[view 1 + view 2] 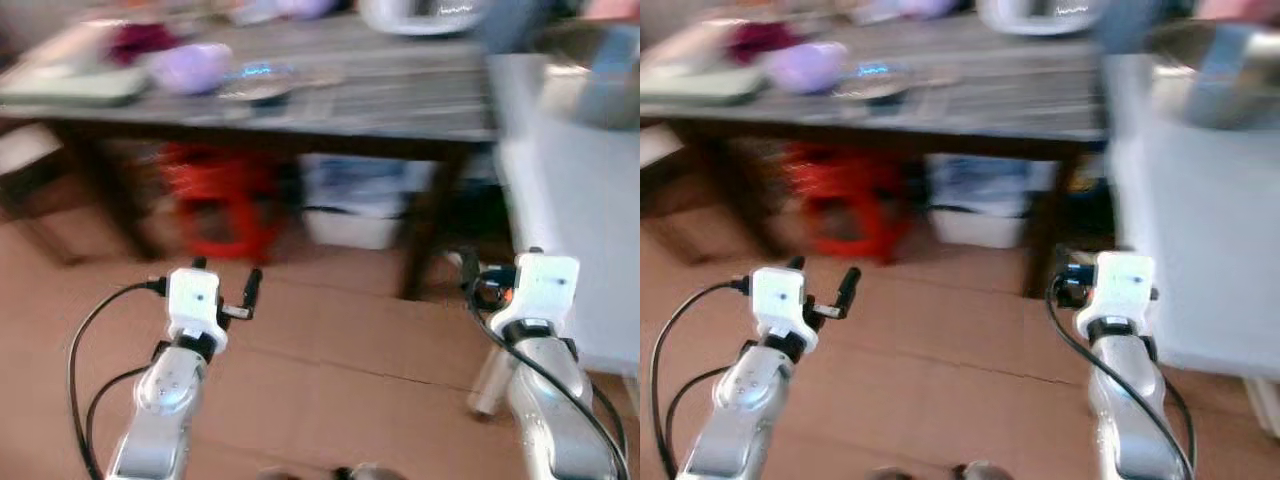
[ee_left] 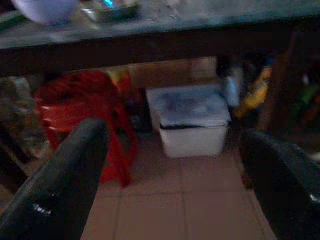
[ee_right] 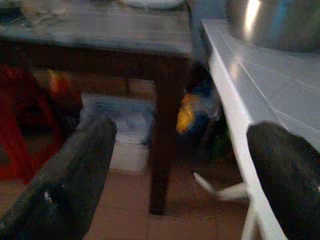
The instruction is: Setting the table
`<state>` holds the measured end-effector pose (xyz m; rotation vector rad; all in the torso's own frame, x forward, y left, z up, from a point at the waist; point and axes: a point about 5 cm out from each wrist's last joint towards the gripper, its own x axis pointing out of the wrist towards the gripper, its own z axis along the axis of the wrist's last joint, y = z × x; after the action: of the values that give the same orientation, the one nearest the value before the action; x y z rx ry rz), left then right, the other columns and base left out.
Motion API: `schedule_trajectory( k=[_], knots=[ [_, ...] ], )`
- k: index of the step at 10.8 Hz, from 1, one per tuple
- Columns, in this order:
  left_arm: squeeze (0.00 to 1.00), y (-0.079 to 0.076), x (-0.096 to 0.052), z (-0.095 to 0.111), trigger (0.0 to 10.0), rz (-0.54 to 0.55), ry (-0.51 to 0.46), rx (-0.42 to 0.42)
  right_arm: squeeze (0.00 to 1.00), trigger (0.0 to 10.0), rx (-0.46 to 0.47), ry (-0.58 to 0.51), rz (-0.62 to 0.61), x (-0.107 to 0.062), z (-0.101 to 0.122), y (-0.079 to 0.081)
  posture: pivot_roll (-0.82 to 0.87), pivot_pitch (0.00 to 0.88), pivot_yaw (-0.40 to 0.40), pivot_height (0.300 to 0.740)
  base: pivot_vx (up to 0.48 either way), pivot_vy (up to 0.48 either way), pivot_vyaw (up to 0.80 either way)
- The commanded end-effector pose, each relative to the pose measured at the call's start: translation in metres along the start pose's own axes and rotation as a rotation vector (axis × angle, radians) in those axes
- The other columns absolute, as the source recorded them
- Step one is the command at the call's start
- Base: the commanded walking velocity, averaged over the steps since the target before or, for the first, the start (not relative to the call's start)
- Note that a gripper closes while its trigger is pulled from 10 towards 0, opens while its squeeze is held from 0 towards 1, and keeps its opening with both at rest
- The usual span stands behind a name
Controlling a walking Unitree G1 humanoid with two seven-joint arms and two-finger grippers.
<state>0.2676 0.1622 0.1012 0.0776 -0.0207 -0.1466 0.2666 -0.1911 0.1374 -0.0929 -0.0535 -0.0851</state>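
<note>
Table [image 1: 380, 105] ran long-axis across the blurred view, purple bowl [image 1: 190, 67] on its left part. Left gripper [image 1: 225, 280] and right gripper [image 3: 185, 170] were both raised toward the table, fingers spread, holding nothing.

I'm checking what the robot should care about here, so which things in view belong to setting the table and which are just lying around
Belongs to the job:
dark wooden table
white counter
purple bowl
metal dish
left gripper, open, empty
right gripper, open, empty

Just lying about:
red plastic stool under the table
white lidded bin under the table
steel pot on the white counter
</note>
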Motion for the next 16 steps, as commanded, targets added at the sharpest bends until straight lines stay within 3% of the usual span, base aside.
schedule_trajectory(
  k=[1,9,12,16],
  knots=[
    [0.0,0.0,-0.001,0.002,10.0,-0.007,-0.007,-0.002,0.0,10.0,-0.003,0.008,-0.002,0.0,-0.001,-0.001,-0.09,0.139,0.085,0.74,0.0,-0.48,0.0],
    [0.0,-0.005,-0.001,0.002,10.0,-0.022,-0.006,-0.01,0.0,10.0,-0.02,-0.048,-0.011,-0.001,0.009,-0.002,-0.09,0.15,0.088,0.74,0.0,-0.48,0.0],
    [0.0,-0.006,0.0,0.004,10.0,-0.022,-0.014,0.005,0.0,10.0,-0.026,-0.05,-0.009,0.0,0.009,-0.001,-0.1,0.153,0.094,0.74,0.0,-0.44,-0.69],
    [0.0,-0.011,0.001,0.007,10.0,-0.069,-0.039,-0.031,0.0,10.0,-0.034,-0.067,0.008,0.001,0.012,0.004,-0.1,0.155,0.094,0.74,0.0,0.0,0.0]
  ],
)
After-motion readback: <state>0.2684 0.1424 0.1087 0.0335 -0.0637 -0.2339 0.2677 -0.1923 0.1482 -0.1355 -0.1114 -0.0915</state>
